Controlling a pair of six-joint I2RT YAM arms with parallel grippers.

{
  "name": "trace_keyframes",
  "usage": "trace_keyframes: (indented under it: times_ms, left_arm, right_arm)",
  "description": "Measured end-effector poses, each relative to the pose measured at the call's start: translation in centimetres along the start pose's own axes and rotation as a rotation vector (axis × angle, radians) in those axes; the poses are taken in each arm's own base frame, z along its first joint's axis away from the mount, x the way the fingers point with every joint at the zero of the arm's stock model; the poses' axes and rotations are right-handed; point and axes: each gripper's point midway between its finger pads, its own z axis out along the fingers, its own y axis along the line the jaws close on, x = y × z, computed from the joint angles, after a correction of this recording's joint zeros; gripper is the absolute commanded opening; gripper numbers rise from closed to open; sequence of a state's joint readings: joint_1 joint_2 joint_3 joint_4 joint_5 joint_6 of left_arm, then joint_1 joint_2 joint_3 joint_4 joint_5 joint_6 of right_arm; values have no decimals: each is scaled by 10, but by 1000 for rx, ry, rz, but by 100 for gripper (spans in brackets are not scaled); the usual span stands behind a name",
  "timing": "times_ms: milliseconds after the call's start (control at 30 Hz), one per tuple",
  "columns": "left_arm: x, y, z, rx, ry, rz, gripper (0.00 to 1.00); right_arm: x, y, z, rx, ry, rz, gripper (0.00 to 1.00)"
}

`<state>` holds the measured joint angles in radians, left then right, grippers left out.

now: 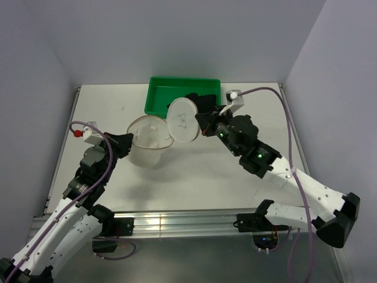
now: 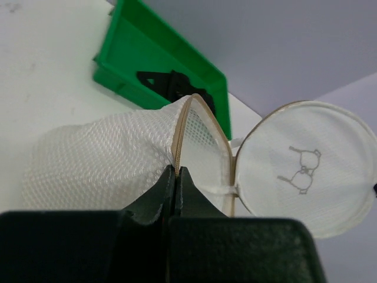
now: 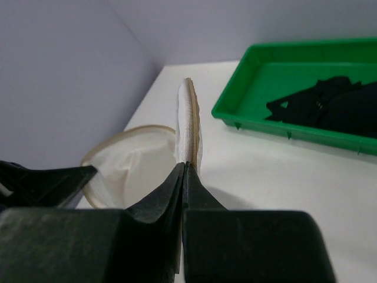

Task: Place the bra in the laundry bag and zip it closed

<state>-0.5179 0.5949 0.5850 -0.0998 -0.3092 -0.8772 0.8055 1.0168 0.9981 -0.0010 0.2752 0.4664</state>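
The white mesh laundry bag (image 1: 148, 141) hangs open above the table, its round lid (image 1: 183, 120) swung up to the right. My left gripper (image 1: 127, 141) is shut on the bag's left rim (image 2: 177, 147). My right gripper (image 1: 199, 125) is shut on the lid's edge (image 3: 189, 127). The black bra (image 1: 201, 101) lies in the green tray (image 1: 162, 94) behind the bag. It also shows in the left wrist view (image 2: 174, 84) and the right wrist view (image 3: 333, 100).
The green tray (image 3: 259, 76) stands at the back of the white table. Grey walls close in on the left, back and right. A metal rail (image 1: 177, 224) runs along the near edge.
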Motion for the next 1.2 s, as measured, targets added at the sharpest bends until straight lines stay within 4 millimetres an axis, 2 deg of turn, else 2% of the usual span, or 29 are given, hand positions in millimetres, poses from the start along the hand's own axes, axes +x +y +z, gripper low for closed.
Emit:
trace_keyframes:
  times_ms: [67,100,133,167,200,233,267,300,333,400,433,500,600,700,767,800,833,867,933,967,1000,1067,1133,1200]
  left_arm:
    - [-2,14,-2,-51,-14,5,0]
    - [2,21,-2,-74,-6,9,9]
    - [7,31,-2,-106,4,16,20]
    - [13,42,-2,-138,18,22,37]
    - [20,52,-3,-172,34,25,72]
    - [26,63,-5,-203,53,36,81]
    - [31,70,-7,-228,67,35,87]
    - [34,76,-9,-249,78,36,91]
    - [35,79,-11,-260,81,37,92]
    - [31,79,-16,-264,70,37,93]
    - [26,76,-18,-260,61,37,92]
    - [14,66,-21,-244,42,37,91]
    - [-16,36,-24,-184,-16,24,88]
    - [-41,10,-29,-125,-66,17,78]
    - [-51,-4,-28,-94,-84,25,75]
    - [-53,-11,-25,-76,-79,31,70]
    - [-51,-18,-19,-57,-55,46,67]
    - [-49,-26,-13,-39,-33,55,65]
    - [-37,-41,7,-6,34,85,56]
    - [-29,-49,21,11,69,101,53]
    - [-20,-54,33,20,104,119,45]
    - [3,-63,64,25,180,160,38]
    - [28,-72,95,28,251,201,40]
    - [53,-84,131,48,309,238,48]
  right_arm:
    - [19,-2,12,7,53,-4,0]
    - [32,-4,18,12,84,-7,0]
    - [53,-11,26,30,135,-13,0]
    - [68,-16,30,43,170,-18,0]
    - [89,-23,34,61,219,-22,4]
    - [111,-33,36,88,274,-28,11]
    - [123,-38,38,105,306,-35,20]
    - [137,-44,41,123,344,-38,37]
    - [149,-49,43,139,374,-41,47]
    - [161,-56,42,154,420,-51,59]
    - [162,-58,41,157,426,-51,63]
    - [153,-59,40,153,410,-45,64]
    - [124,-56,35,137,342,-27,65]
    - [82,-47,23,100,239,-6,64]
    - [60,-43,11,76,176,6,58]
    - [52,-43,4,67,149,10,54]
    - [48,-44,-3,61,126,16,49]
    - [50,-49,-10,66,118,16,36]
    - [56,-62,-25,86,99,20,21]
    - [63,-72,-32,106,97,22,10]
    - [67,-79,-39,122,92,27,6]
    - [77,-97,-53,164,77,38,5]
    - [83,-112,-65,198,52,55,6]
    - [90,-123,-72,219,41,69,9]
